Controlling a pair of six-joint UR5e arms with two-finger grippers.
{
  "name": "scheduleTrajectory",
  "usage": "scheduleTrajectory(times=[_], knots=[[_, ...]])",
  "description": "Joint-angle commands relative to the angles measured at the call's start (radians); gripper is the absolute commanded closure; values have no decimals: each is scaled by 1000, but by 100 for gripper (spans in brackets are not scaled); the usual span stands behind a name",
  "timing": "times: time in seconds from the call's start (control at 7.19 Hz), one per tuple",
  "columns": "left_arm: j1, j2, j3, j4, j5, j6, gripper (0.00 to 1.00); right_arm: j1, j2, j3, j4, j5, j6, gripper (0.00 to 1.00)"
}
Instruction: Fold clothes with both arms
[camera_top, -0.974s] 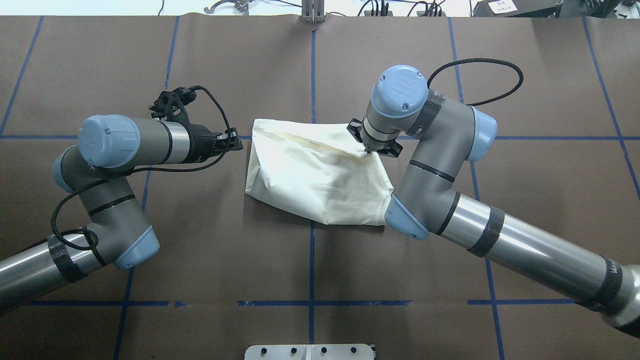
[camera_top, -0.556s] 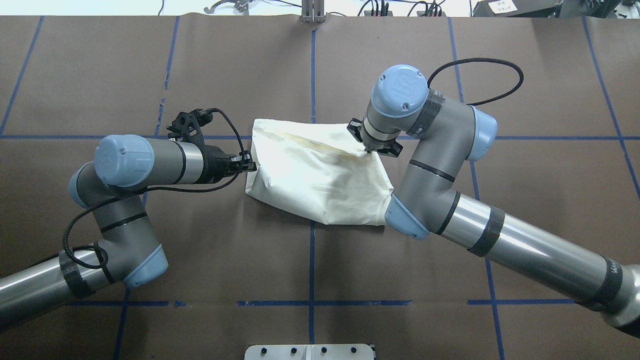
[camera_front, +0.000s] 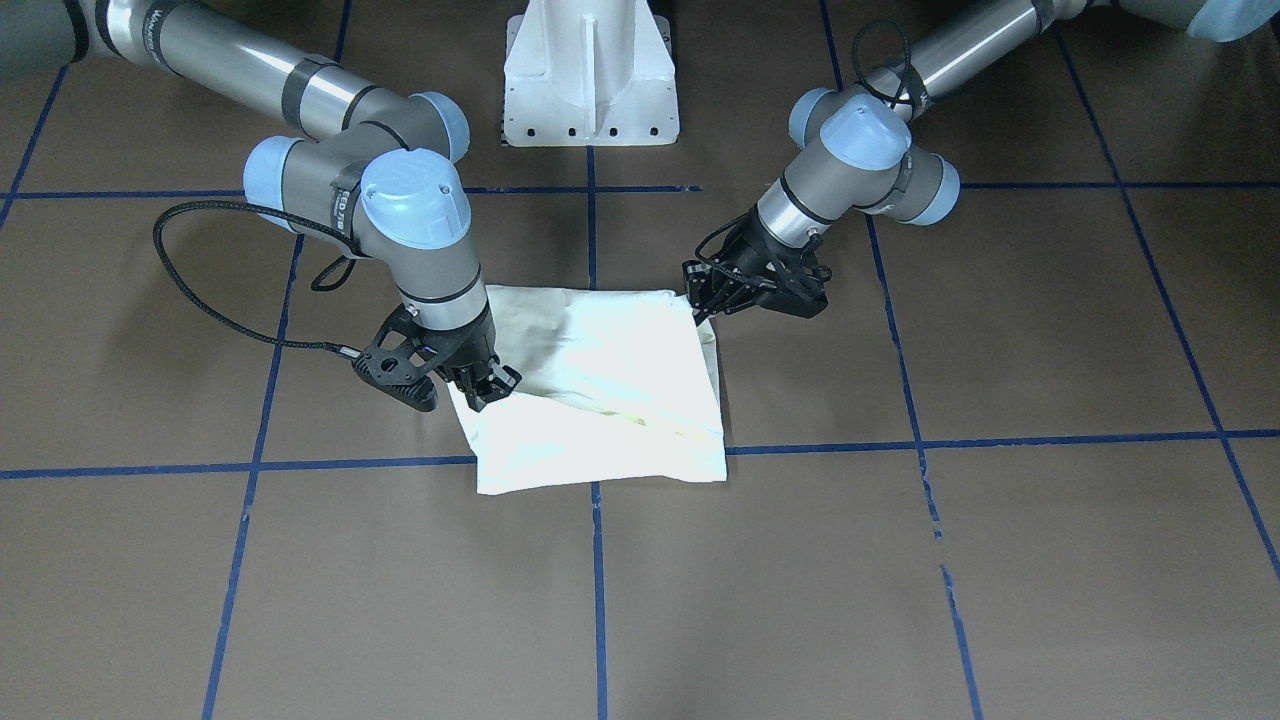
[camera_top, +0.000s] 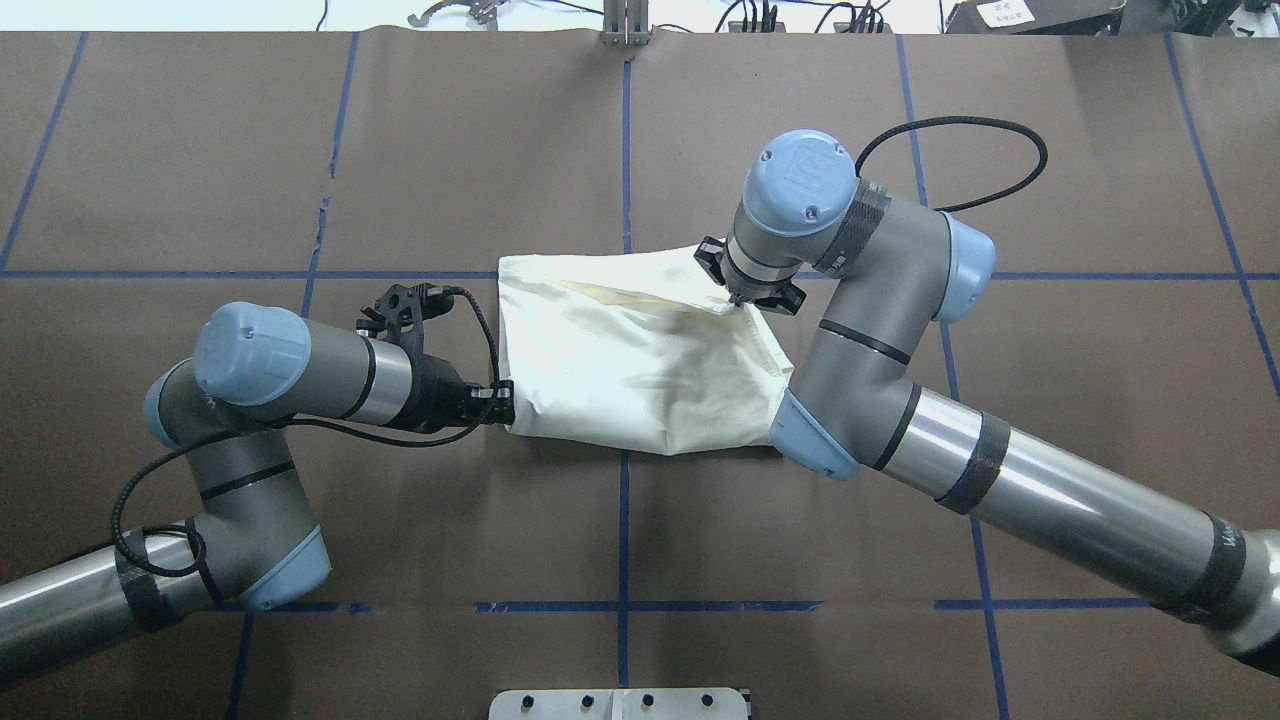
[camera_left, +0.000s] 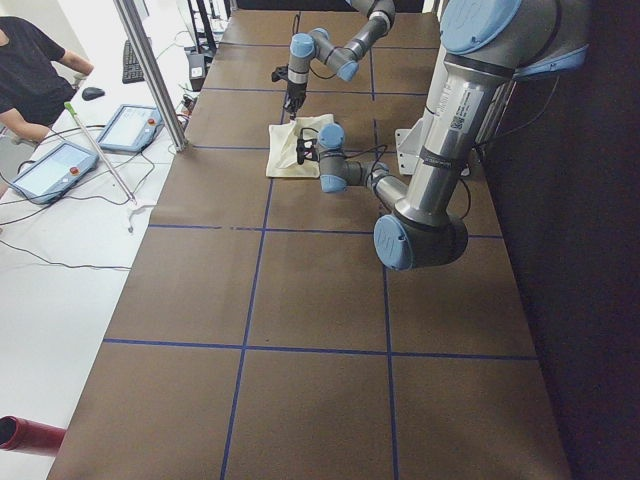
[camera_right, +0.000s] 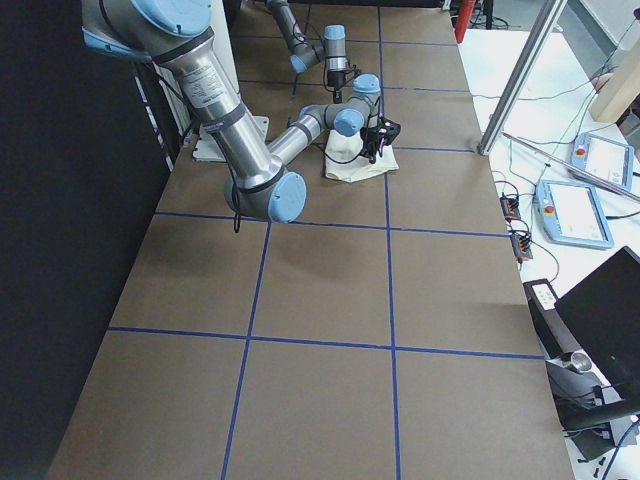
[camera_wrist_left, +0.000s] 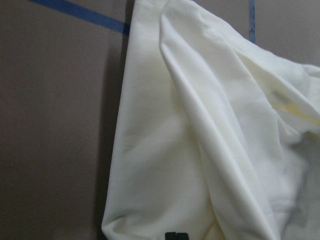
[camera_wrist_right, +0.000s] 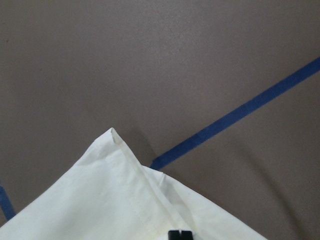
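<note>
Centred on the surface (camera_top: 300, 150) lay the shirt (camera_top: 630, 360); right pincer (camera_top: 742, 302) clenched its corner, left pincer (camera_top: 503, 402) touched its edge, grip we couldn't tell.

Plain cream shirt (camera_top: 640, 350) on a brown table (camera_top: 200, 130) gridded blue.

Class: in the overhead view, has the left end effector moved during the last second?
Yes. The left end effector has travelled toward the robot, away from the crosswise blue tape line, to the shirt's near corner.

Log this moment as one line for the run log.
phase: folding | right gripper: shut on shirt, far-right corner | left gripper: at near-left corner, grip unclear
</note>
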Motion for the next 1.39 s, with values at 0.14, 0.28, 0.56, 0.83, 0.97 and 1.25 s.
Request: scheduleTrajectory(times=[0.14, 0.28, 0.56, 0.83, 0.97, 1.25], knots=[[0, 31, -25, -41, -271, 34, 100, 2, -1, -1, 1, -2, 0, 100], [-11, 28, -77, -35, -261, -16, 100, 10, -1, 0, 1, 0, 0, 100], [-63, -20, -123, 8, -104, -104, 100, 14, -1, 0, 1, 0, -5, 58], [-54, -91, -76, 88, -16, -101, 100, 13, -3, 2, 1, 2, -14, 0], [-25, -96, -48, 89, 24, -101, 100, 19, -1, 5, 1, 3, -35, 0], [13, -91, -4, 89, 72, -95, 100, 66, -32, 45, 1, 99, -70, 0]])
